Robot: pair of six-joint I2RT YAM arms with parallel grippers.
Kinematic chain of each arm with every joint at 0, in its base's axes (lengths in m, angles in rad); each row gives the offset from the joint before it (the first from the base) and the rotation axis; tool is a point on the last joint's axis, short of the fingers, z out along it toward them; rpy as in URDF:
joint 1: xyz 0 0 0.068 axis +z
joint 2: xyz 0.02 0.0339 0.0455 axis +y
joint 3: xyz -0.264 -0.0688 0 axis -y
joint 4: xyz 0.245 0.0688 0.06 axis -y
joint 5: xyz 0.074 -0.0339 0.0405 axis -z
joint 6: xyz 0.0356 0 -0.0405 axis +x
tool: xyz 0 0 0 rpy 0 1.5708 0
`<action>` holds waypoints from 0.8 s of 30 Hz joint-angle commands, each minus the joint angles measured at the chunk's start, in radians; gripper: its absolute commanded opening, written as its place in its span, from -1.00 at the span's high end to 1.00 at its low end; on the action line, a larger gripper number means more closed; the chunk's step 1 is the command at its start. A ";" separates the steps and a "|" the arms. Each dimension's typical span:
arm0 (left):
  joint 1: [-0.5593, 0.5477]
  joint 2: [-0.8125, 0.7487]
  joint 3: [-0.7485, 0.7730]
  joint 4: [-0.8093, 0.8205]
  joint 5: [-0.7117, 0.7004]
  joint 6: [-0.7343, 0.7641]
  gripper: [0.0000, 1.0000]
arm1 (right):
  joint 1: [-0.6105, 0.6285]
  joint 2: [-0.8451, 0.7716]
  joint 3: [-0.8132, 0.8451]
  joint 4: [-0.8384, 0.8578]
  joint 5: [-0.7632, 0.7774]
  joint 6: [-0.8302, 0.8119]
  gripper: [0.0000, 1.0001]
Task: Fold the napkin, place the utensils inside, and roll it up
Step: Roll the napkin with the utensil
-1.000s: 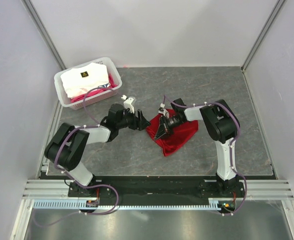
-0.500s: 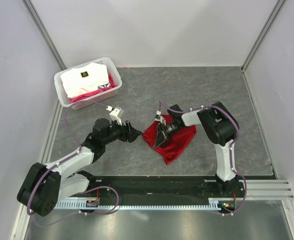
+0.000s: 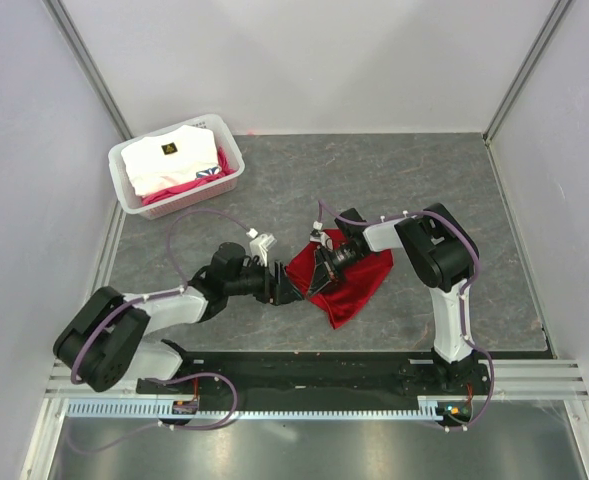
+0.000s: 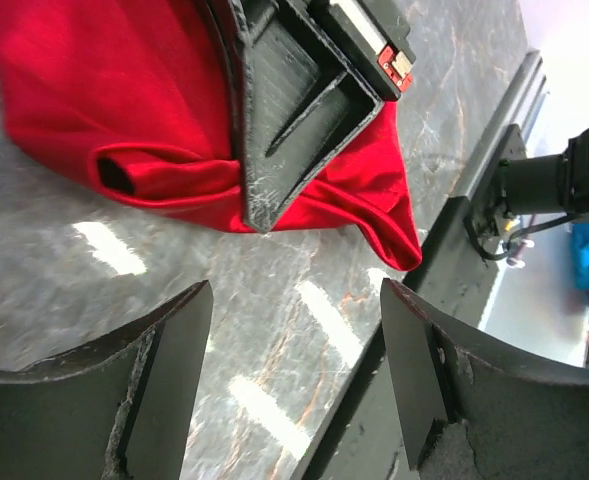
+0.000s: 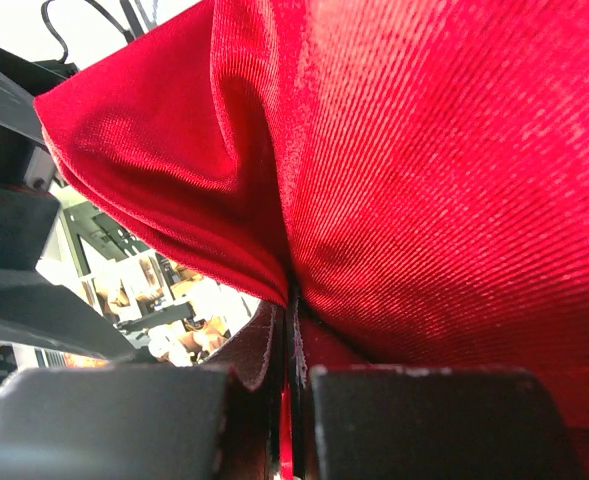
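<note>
The red napkin lies bunched at the table's middle. My right gripper is shut on its left part, and red cloth fills the right wrist view, pinched between the closed fingers. My left gripper is open just left of the napkin's near-left edge, low over the table. In the left wrist view the napkin and the right arm's black finger lie ahead of the open left gripper, with bare table between its fingertips. The utensils are out of view.
A white basket with white and pink fabric stands at the back left. The black rail holding the arm bases runs along the near edge. Grey walls close in the sides and back.
My left arm has swung its gripper nearer, to the napkin's near-left edge. My right gripper shifted slightly nearer with the cloth, then held.
</note>
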 commanded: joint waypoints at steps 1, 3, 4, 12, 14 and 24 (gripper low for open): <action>-0.017 0.068 0.052 0.167 0.032 -0.095 -0.50 | -0.004 0.022 -0.011 -0.007 0.150 -0.036 1.00; -0.017 0.108 0.062 0.211 0.023 -0.108 -0.49 | -0.006 0.022 -0.011 -0.006 0.150 -0.036 1.00; -0.017 0.122 0.071 0.225 0.022 -0.121 -0.49 | -0.004 0.025 -0.011 -0.004 0.150 -0.034 1.00; -0.012 0.229 0.092 0.368 -0.004 -0.184 -0.48 | -0.003 0.017 -0.008 -0.003 0.153 -0.033 1.00; -0.008 0.257 0.086 0.414 -0.009 -0.197 -0.48 | -0.004 0.016 -0.010 -0.003 0.156 -0.031 1.00; 0.020 0.346 0.072 0.549 -0.069 -0.151 -0.47 | -0.004 0.006 -0.020 0.000 0.159 -0.033 1.00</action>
